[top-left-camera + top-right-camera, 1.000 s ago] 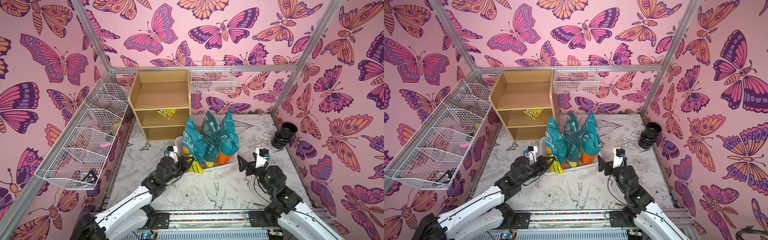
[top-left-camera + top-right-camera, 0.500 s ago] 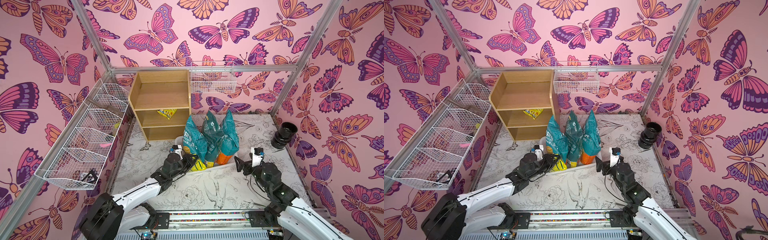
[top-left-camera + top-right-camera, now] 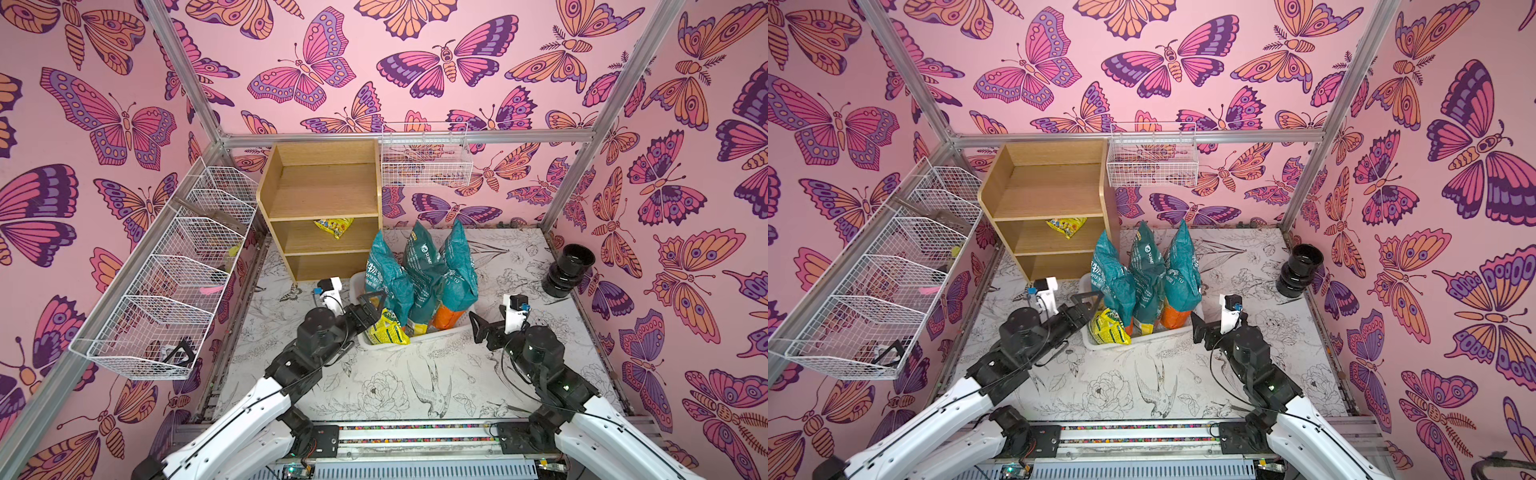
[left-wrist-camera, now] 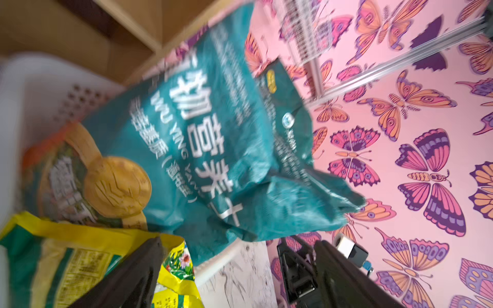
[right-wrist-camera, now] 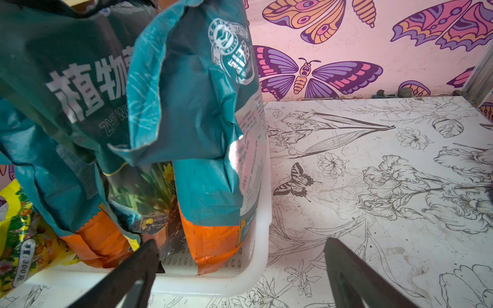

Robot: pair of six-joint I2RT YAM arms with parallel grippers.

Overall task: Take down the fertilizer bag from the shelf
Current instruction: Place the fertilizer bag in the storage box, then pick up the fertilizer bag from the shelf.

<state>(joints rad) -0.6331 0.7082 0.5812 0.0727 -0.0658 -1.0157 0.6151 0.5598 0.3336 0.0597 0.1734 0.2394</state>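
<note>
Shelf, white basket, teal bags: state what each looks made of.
The shelf: light wood or wood-look laminate, matte; grain lines show. The white basket: smooth moulded plastic; rows of small holes in its wall. The teal bags: thin plastic film or coated paper, slightly glossy; they crease and crumple.

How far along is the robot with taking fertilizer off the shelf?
Done: one yellow bag sits in the white basket. In hand: nothing; the left gripper is open beside it, the right gripper open too. Remaining: another yellow packet sits on the shelf, middle tier.
</note>
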